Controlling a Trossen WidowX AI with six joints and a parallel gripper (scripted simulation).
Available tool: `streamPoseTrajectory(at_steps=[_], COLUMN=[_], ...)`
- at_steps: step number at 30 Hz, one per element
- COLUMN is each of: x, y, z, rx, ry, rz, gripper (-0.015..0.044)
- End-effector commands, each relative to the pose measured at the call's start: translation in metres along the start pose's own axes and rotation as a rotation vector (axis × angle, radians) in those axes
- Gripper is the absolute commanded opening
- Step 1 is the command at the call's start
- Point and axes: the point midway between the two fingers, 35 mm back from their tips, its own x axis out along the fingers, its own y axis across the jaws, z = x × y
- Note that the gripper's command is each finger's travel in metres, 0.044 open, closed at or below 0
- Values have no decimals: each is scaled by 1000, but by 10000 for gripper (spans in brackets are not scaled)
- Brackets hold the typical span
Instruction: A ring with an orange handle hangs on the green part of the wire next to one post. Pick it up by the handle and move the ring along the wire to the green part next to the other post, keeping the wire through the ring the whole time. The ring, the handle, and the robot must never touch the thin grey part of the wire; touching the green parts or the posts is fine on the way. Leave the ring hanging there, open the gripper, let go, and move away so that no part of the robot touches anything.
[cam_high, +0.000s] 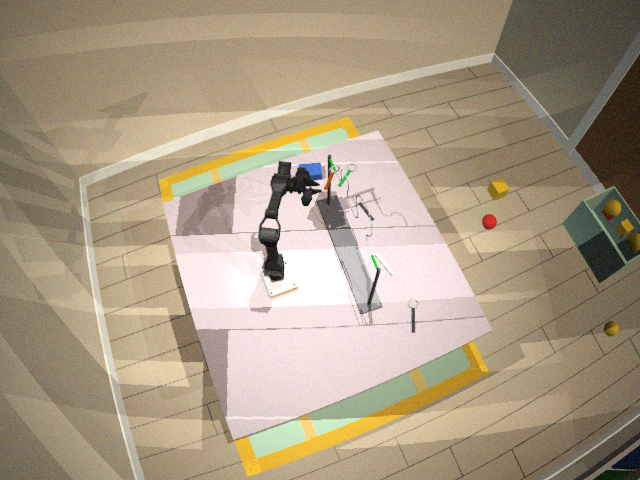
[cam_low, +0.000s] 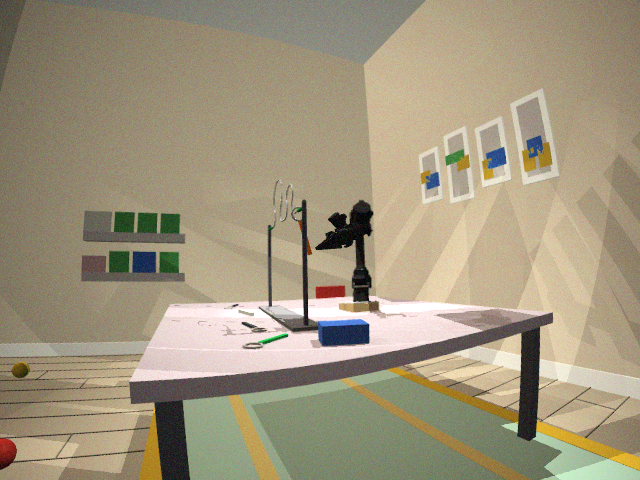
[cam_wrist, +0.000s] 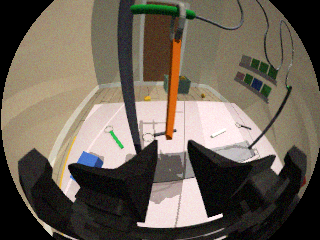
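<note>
The ring (cam_high: 338, 167) (cam_low: 292, 213) hangs around the green wire part (cam_wrist: 155, 10) beside the near post (cam_low: 305, 268) (cam_wrist: 127, 75). Its orange handle (cam_high: 329, 180) (cam_low: 306, 240) (cam_wrist: 173, 90) hangs down, slightly tilted in the exterior view. My gripper (cam_high: 319, 189) (cam_low: 316, 248) (cam_wrist: 172, 143) is partly open and empty, with a gap between it and the handle. In the wrist view the handle's lower end shows just above the gap between the fingertips. The thin grey wire (cam_wrist: 220, 26) winds away to the other green part (cam_high: 374, 261) (cam_wrist: 289, 88) at the far post (cam_high: 374, 286) (cam_low: 269, 268).
A blue block (cam_high: 310, 171) (cam_low: 343, 333) (cam_wrist: 89, 161) lies near the near post. A green-handled ring (cam_high: 345, 177) (cam_low: 273, 339) (cam_wrist: 116, 139), two black-handled rings and a white stick (cam_high: 384, 264) lie on the table beyond the stand's base plate (cam_high: 354, 258).
</note>
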Motion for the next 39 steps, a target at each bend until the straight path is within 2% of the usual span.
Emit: streamPoseTrajectory(at_steps=[1, 17, 19, 23, 28, 39], x=[-1, -1, -8, -48, -50, -50], y=[-1, -1, 1, -1, -1, -1], z=[3, 3, 0, 0, 0, 0], rx=[11, 11, 1, 0, 0, 0], ry=[-5, -5, 2, 2, 1, 1], rz=[1, 1, 0, 0, 0, 0], gripper=[160, 160, 212, 317, 440, 440])
